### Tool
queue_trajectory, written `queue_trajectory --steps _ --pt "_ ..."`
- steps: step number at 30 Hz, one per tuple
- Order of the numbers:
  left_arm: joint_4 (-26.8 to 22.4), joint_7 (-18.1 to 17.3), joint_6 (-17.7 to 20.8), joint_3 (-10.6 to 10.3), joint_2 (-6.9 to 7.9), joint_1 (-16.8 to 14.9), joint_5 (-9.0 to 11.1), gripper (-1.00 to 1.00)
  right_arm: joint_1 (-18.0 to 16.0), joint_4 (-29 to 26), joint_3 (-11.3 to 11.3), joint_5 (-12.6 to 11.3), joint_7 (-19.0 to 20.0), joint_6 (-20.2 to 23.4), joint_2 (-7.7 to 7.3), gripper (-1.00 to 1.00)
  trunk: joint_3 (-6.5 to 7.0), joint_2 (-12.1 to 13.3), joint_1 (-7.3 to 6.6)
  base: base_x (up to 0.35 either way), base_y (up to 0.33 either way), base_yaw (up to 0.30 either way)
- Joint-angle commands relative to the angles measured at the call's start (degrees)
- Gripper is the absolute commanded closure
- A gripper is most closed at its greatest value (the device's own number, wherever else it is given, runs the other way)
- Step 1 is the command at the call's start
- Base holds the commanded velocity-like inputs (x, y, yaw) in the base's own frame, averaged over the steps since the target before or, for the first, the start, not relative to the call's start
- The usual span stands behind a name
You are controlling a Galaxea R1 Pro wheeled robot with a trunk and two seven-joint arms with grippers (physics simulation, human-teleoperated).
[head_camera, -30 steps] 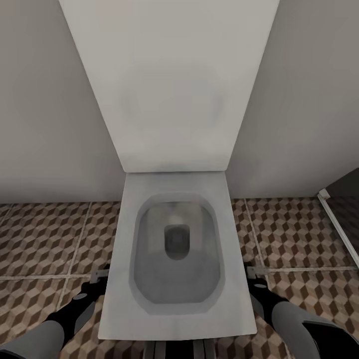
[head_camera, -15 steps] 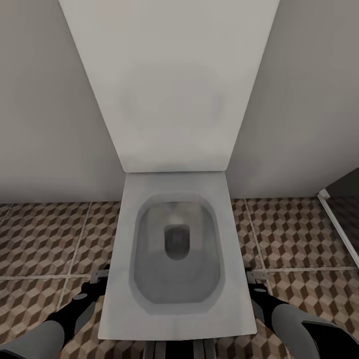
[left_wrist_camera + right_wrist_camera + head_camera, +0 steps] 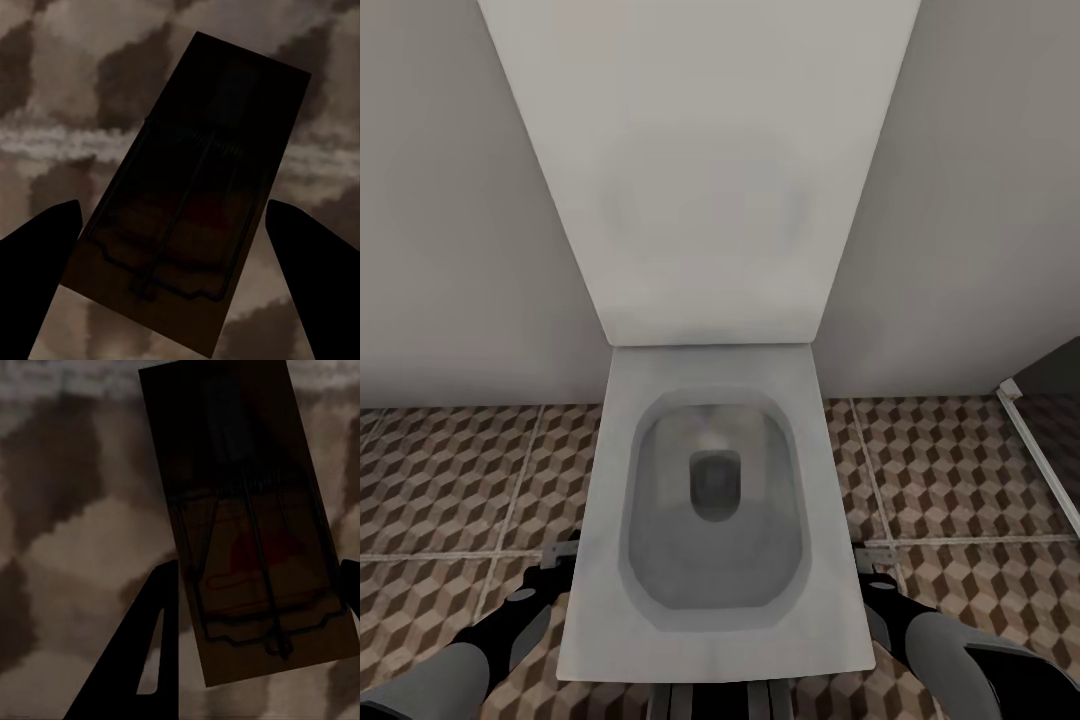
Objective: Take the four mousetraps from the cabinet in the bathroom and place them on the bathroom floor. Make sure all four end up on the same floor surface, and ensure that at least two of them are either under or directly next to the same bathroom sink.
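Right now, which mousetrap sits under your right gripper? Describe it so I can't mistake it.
Start from the white toilet on the cube-patterned bathroom floor; the right gripper hangs beside the bowl. Seen in the right wrist view, the mousetrap between its fingers is a dark wooden board with a red mouse outline under the wire bar.

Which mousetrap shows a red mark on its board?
The mousetrap seen between the right gripper's fingers shows a red print; the left gripper's mousetrap shows a fainter one.

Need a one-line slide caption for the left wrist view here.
Mousetrap seen close up between the left gripper's dark fingertips, over the cube-patterned bathroom floor; contact with the trap cannot be judged.
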Motion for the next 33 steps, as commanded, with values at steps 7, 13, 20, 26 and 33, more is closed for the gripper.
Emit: queue_trajectory --steps 7,13,20,26,33 --pt "0.0 0.3 -0.2 -0.5 0.00 0.0 0.2 1.00 0.0 0.2 -0.5 0.4 -0.1 -0.3 -0.04 1.00 -0.03 0.0 -0.01 0.000 0.000 0.000" --pt "-0.1 0.3 -0.2 -0.5 -0.10 0.0 0.0 1.00 0.0 0.2 -0.5 0.4 -0.1 -0.3 -0.09 1.00 -0.03 0.0 -0.01 0.000 0.000 0.000" --pt "-0.1 0.3 -0.2 -0.6 -0.15 0.0 -0.1 1.00 0.0 0.2 -0.5 0.4 -0.1 -0.4 -0.10 1.00 -0.03 0.0 -0.01 0.000 0.000 0.000" --pt "-0.2 0.8 -0.2 -0.4 -0.21 0.0 -0.1 1.00 -0.1 0.2 -0.5 0.4 -0.1 -0.5 -0.10 1.00 -0.03 0.0 -0.01 0.001 0.000 0.000" --pt "-0.4 0.8 -0.4 -0.3 -0.16 0.0 -0.1 1.00 -0.1 0.2 -0.5 0.5 -0.1 -0.6 -0.10 1.00 -0.03 0.0 -0.01 0.068 0.000 0.000"
